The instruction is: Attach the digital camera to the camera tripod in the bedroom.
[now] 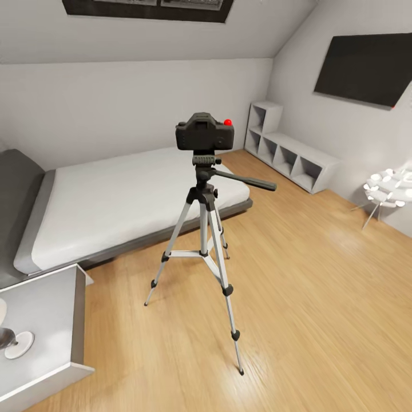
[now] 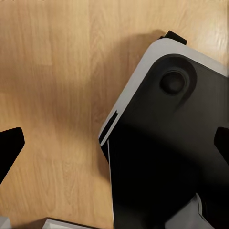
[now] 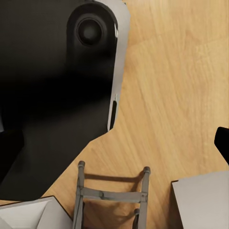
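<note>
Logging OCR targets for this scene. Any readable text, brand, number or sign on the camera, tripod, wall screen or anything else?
None readable.
Digital camera: plain black back, red dot on top, no lettering visible.
Camera tripod: no markings visible.
Dark wall screen: blank.
Skylight at the ceiling edge: cropped, too blurred to tell.

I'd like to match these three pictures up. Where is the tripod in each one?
Head view: the tripod stands mid-picture on the floor before the bed, with the camera on top.
Left wrist view: what I can make out is floor and the robot's black base.
Right wrist view: likewise floor and base.
Shared landmark: the light wood floor.
</note>
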### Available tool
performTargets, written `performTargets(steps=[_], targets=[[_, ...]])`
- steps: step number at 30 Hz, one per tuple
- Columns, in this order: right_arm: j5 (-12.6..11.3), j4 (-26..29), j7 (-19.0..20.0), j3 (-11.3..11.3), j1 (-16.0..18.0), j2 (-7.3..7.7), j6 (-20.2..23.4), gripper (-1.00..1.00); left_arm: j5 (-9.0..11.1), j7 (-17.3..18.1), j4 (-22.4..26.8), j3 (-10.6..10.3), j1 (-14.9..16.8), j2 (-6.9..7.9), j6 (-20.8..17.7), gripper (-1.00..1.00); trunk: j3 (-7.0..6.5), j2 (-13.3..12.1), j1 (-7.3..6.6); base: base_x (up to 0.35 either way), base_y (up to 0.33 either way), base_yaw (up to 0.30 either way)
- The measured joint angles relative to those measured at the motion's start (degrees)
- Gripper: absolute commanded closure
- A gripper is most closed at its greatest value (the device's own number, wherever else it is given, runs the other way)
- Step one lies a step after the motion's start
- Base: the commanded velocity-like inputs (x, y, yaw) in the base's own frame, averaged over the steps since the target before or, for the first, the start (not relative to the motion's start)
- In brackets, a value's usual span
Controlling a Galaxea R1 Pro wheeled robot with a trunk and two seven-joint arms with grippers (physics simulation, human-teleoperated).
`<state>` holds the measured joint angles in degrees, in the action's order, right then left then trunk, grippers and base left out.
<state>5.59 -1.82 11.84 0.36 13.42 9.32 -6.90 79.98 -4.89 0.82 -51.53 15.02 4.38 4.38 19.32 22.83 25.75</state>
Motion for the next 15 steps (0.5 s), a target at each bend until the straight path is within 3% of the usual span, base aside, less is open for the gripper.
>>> performTargets(steps=[15], targets=[[0.0, 0.0, 0.0, 0.0, -1.7, 0.39, -0.4, -1.0, -0.3, 0.0, 0.0, 0.0, 0.0, 0.16, 0.0, -1.0, -1.39, 0.0, 0.0, 0.0, 0.0, 0.0]])
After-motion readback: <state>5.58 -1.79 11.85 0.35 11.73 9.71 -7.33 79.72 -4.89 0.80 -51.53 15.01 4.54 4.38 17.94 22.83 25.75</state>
